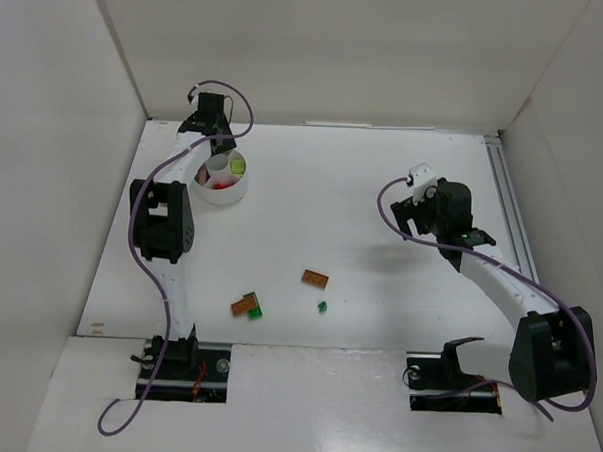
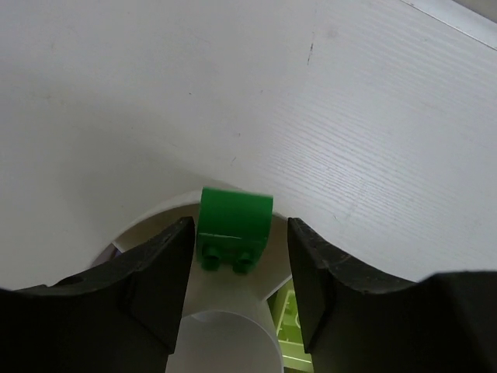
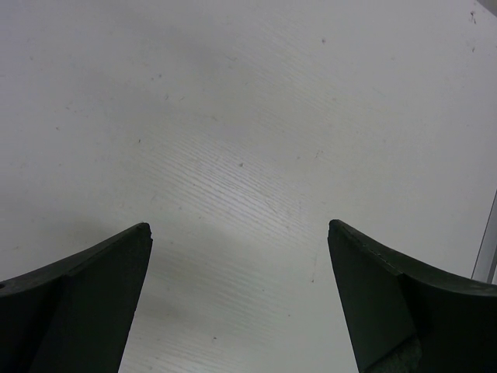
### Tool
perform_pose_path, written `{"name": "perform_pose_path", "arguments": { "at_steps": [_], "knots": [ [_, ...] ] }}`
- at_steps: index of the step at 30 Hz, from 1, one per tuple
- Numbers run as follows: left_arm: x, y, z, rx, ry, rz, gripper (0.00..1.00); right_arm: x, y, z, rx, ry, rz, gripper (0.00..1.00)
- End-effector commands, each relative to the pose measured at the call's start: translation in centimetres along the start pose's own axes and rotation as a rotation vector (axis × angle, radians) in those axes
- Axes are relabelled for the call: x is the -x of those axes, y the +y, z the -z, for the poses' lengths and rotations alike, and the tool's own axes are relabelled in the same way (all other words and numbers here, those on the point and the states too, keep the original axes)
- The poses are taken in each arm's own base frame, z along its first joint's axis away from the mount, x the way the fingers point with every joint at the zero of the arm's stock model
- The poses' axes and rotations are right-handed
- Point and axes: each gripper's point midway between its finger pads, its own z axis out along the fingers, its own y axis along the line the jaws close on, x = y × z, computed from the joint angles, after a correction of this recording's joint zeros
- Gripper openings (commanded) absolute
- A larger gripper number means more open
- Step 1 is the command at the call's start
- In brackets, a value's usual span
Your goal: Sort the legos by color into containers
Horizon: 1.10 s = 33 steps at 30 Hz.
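Note:
The round white dish (image 1: 221, 190) stands at the far left, with a yellow-green brick (image 1: 238, 165) and red bricks (image 1: 221, 184) in its wedges. My left gripper (image 1: 221, 147) hangs over its far rim. In the left wrist view a green brick (image 2: 235, 225) sits between my open fingers (image 2: 159, 272) over the dish rim (image 2: 140, 227), with a gap on each side. A yellow-green brick (image 2: 291, 326) lies in a wedge. Two orange bricks (image 1: 315, 279) (image 1: 243, 306), a green brick (image 1: 256, 309) and a tiny green one (image 1: 321, 306) lie on the table. My right gripper (image 1: 410, 219) is open and empty.
White walls enclose the table (image 1: 384, 170) on the left, back and right. A metal rail (image 1: 503, 195) runs along the right side. The right wrist view shows only bare white tabletop (image 3: 248, 155) between the fingers.

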Motion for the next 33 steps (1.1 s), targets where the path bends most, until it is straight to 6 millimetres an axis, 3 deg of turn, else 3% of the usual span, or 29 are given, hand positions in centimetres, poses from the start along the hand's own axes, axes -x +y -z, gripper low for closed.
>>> {"name": "perform_pose_path", "arguments": {
  "at_steps": [1,3,6,10,11,12,13,14,15,16,17,18,19,20,21,22,23,24,25,27,31,33],
  "knots": [
    [2.0,-0.1,3.4,-0.034,-0.040,0.007,0.50,3.0,-0.8,0.6,-0.004,-0.092,0.013,1.00],
    [3.1,-0.5,4.5,-0.061,-0.071,0.007,0.53,3.8,-0.7,1.1,-0.003,-0.118,0.019,1.00],
    [3.7,-0.6,5.8,-0.082,-0.093,0.004,0.60,4.4,1.3,1.9,0.037,-0.149,0.032,1.00],
    [4.4,-0.9,8.4,-0.118,-0.132,0.009,0.71,4.3,6.1,2.6,0.142,-0.136,0.052,1.00],
    [3.7,-0.5,8.6,-0.115,-0.124,0.016,0.77,4.1,7.0,2.8,0.146,-0.122,0.056,1.00],
    [4.7,-0.6,10.6,-0.145,-0.164,0.035,0.83,3.8,10.0,3.5,0.215,-0.113,0.076,1.00],
    [4.6,-0.8,11.6,-0.158,-0.176,0.033,0.87,3.8,11.6,3.9,0.255,-0.112,0.086,1.00],
    [2.9,-0.8,12.0,-0.164,-0.156,0.031,0.96,3.3,13.0,4.2,0.277,-0.097,0.090,1.00],
    [2.8,-1.1,13.0,-0.182,-0.173,0.050,1.00,3.7,16.3,5.3,0.357,-0.117,0.118,1.00],
    [3.5,-1.3,16.1,-0.223,-0.225,0.070,1.00,3.0,17.8,5.9,0.390,-0.096,0.102,1.00],
    [2.5,-2.5,17.5,-0.263,-0.234,0.064,1.00,2.0,19.4,6.3,0.425,-0.065,0.108,1.00],
    [0.2,-2.5,17.5,-0.276,-0.215,0.057,1.00,2.1,20.5,6.9,0.439,-0.067,0.107,1.00],
    [0.3,-2.9,20.5,-0.331,-0.256,0.100,1.00,1.2,23.3,8.1,0.512,-0.059,0.149,1.00],
    [-1.0,-4.0,21.8,-0.366,-0.257,0.102,1.00,0.1,24.6,8.5,0.535,-0.036,0.161,1.00],
    [-2.0,-4.4,22.6,-0.393,-0.255,0.112,1.00,-0.2,25.6,9.0,0.554,-0.036,0.188,1.00],
    [-4.3,-4.4,22.4,-0.406,-0.229,0.115,1.00,-0.5,27.5,10.1,0.606,-0.047,0.227,1.00],
    [-4.6,-4.6,24.2,-0.449,-0.243,0.154,1.00,-1.2,28.3,10.1,0.613,-0.029,0.253,0.98],
    [-6.1,-5.8,25.2,-0.500,-0.222,0.142,1.00,-1.7,28.7,10.2,0.617,-0.024,0.279,0.98],
    [-7.7,-5.7,25.1,-0.502,-0.193,0.140,1.00,-2.1,29.1,10.2,0.619,-0.015,0.294,0.98],
    [-8.9,-6.3,26.6,-0.540,-0.191,0.141,1.00,-2.8,29.9,9.6,0.625,0.002,0.319,0.91],
    [-11.2,-6.2,27.4,-0.529,-0.155,0.104,1.00,-3.8,30.9,8.5,0.621,0.066,0.310,0.85],
    [-12.2,-5.2,26.6,-0.478,-0.147,0.099,1.00,-4.3,31.6,8.4,0.645,0.092,0.296,0.81]
  ]
}}
